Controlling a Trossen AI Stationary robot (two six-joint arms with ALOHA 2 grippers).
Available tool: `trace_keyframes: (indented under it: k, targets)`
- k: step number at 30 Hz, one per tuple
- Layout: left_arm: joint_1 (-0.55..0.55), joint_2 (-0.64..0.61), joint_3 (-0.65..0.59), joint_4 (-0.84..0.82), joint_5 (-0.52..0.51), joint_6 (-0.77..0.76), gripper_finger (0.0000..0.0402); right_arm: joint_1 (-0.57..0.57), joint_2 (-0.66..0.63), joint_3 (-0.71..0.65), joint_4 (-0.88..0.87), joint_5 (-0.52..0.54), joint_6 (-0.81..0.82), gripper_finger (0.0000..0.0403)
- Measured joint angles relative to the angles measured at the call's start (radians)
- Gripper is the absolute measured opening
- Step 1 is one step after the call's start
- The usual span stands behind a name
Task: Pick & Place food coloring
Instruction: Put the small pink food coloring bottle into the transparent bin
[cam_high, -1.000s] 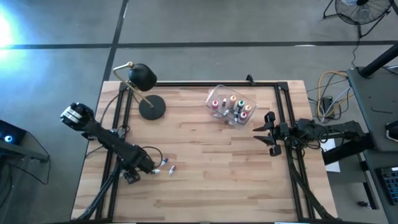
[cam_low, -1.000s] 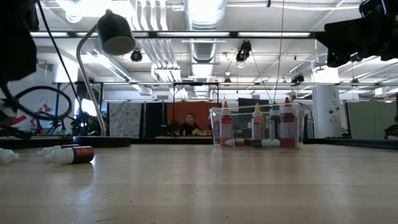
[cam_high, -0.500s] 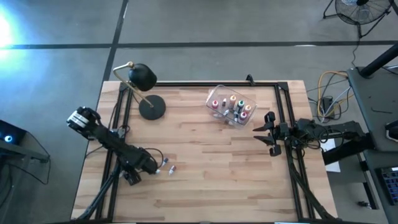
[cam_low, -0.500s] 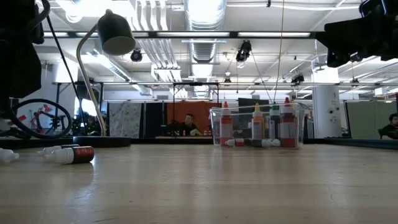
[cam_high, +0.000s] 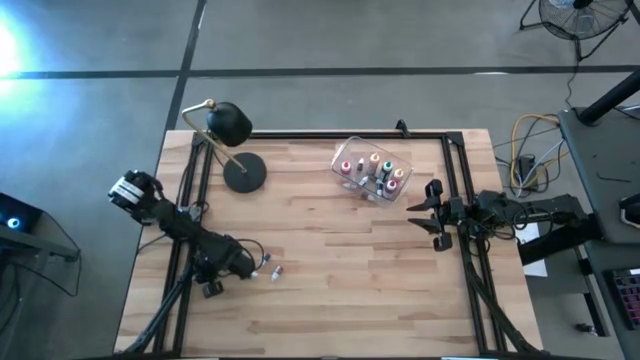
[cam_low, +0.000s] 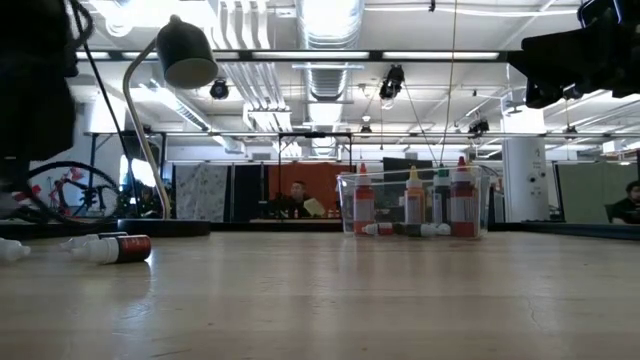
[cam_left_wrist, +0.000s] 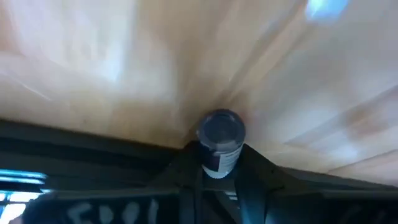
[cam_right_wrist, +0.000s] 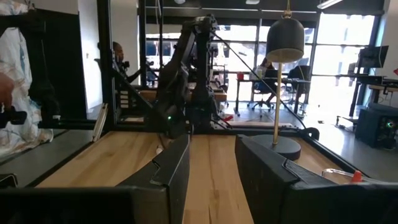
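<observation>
Food coloring is split between two places right now. Going from the left: my left gripper (cam_high: 243, 262) sits low over the wooden table (cam_high: 350, 290) at about eight o'clock, and my left wrist view shows my fingers clamped on one small dark-bodied bottle (cam_left_wrist: 219, 142), base end pointing away from me. Just beside it, toward three o'clock, three loose bottles (cam_high: 270, 270) lie on their sides on the wood; the low view shows one with a dark red body (cam_low: 127, 247). Past the black desk lamp (cam_high: 229, 124) at eleven o'clock, the clear plastic tub (cam_high: 372, 169) at about one o'clock holds several bottles, most upright and at least one lying flat. My right gripper (cam_high: 436, 212) waits at three o'clock near the table edge, fingers apart and holding nothing.

My judgement: the job is mostly done, with the bottle in my grasp and the three loose ones left to go.
</observation>
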Motion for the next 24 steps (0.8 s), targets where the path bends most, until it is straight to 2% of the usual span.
trace_keyframes:
  k: [3,6,9,13,15,18,21,24]
  targets:
    - [0.074,-0.043,0.018,-0.004,-0.082,0.060,0.0044,0.000,0.000,0.000,0.000,0.000,0.000,0.0123]
    - [0.176,-0.111,0.054,0.029,-0.232,0.142,0.0050,0.000,0.000,0.000,0.000,0.000,0.000,0.0123]
    - [0.315,-0.176,0.111,0.223,-0.415,0.291,0.0049,0.000,0.000,0.000,0.000,0.000,0.000,0.0123]
    - [0.535,-0.194,0.216,0.549,-0.423,0.429,0.0048,0.000,0.000,0.000,0.000,-0.001,0.000,0.0123]
    - [0.631,-0.152,0.315,0.674,-0.402,0.464,0.0048,0.000,0.000,0.000,0.000,0.000,0.000,0.0123]
    - [0.723,-0.041,0.534,0.718,-0.353,0.524,0.0047,0.000,0.000,0.000,0.000,0.000,0.000,0.0123]
    - [0.745,0.089,0.775,0.711,-0.346,0.618,0.0047,0.000,0.002,0.000,0.000,-0.001,0.000,0.0123]
    - [0.748,0.227,1.014,0.711,-0.424,0.696,0.0050,0.000,0.001,0.000,0.000,-0.001,0.000,0.0123]
